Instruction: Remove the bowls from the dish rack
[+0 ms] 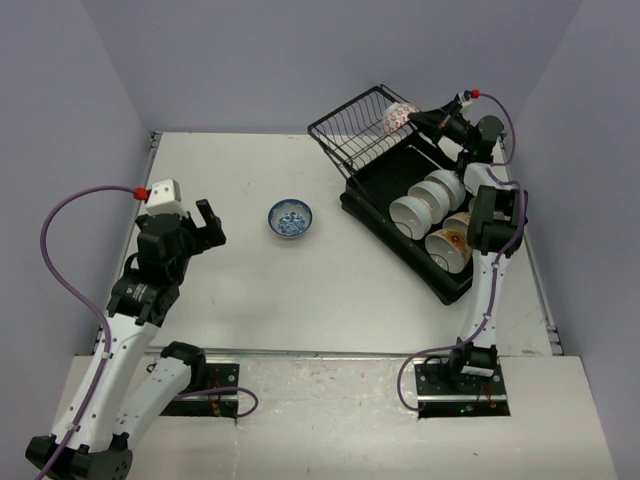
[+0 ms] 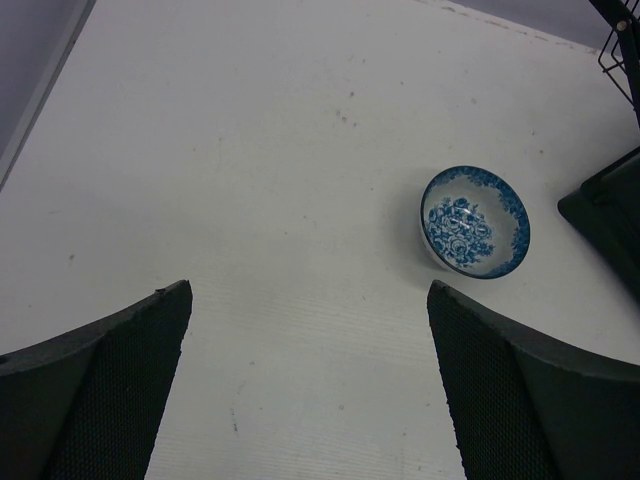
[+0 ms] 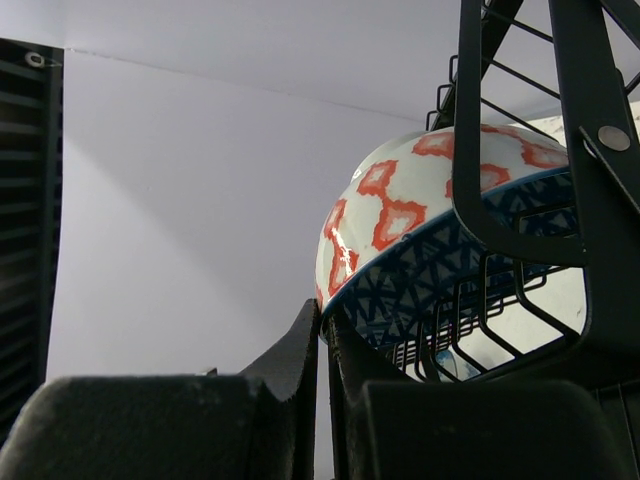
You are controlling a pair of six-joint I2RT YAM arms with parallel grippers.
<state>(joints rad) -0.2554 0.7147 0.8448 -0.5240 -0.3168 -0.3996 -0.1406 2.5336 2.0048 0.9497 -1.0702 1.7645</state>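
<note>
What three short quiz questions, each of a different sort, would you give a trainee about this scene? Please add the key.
1. True or false: the left tool is shut on a bowl.
2. Where is the blue-patterned bowl? A: stacked on a white bowl. B: on the table, apart from the dish rack. C: in the tray of the rack.
3. Fill in: the shut right tool is close to the rim of the bowl with red patches, which lies in the tilted wire ____.
Key: 1 false, its jaws stand wide open; 2 B; 3 basket.
</note>
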